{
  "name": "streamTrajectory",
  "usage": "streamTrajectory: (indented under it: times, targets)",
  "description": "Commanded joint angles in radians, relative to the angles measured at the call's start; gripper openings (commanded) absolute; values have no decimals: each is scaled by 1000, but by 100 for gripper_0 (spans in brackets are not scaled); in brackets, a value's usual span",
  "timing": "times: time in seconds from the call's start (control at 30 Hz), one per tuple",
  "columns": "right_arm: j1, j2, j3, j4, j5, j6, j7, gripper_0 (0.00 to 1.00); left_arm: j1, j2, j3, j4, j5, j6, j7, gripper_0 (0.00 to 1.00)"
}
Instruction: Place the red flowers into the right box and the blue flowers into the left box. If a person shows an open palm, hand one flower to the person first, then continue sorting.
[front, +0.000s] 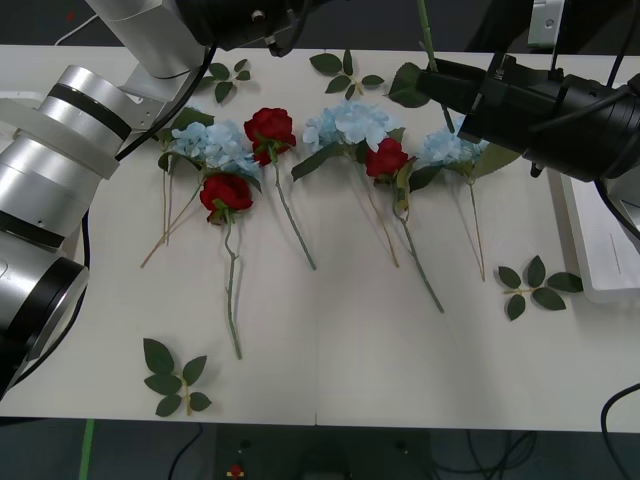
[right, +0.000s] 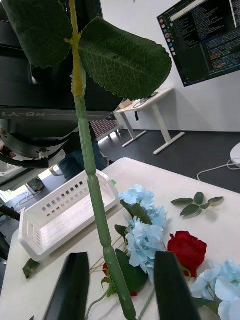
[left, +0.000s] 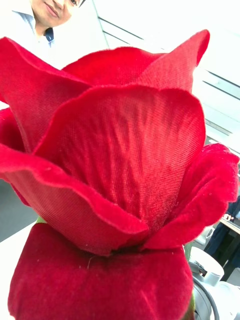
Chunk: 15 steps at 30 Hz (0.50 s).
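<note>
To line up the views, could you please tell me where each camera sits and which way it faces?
Front view: above the arms, looking forward and down at the table; left arm at left, right arm at right.
Right wrist view: on the right wrist, looking along a green stem between its open black fingers, toward the left box.
Left wrist view: on the left wrist, facing a red rose bloom close up.
Shared: front and right wrist views show blue flowers and red flowers on the table.

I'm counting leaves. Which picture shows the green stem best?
Right wrist view: the green stem runs between the right pincer's open fingers, two leaves at its far end. Front view catches a short piece above that pincer. Left wrist view has a red bloom.
</note>
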Motion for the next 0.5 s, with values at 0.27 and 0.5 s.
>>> streamTrajectory:
  times: [0.27, 0.5]
  targets:
    - [-35, 15, -2, -12, -18, -4, 13, 0, 3, -15, -5, -39, 16, -10, -43, 0]
    - [-35, 15, -2, -12, -18, 4, 13, 0, 3, -15, -5, -39, 16, -10, -43, 100]
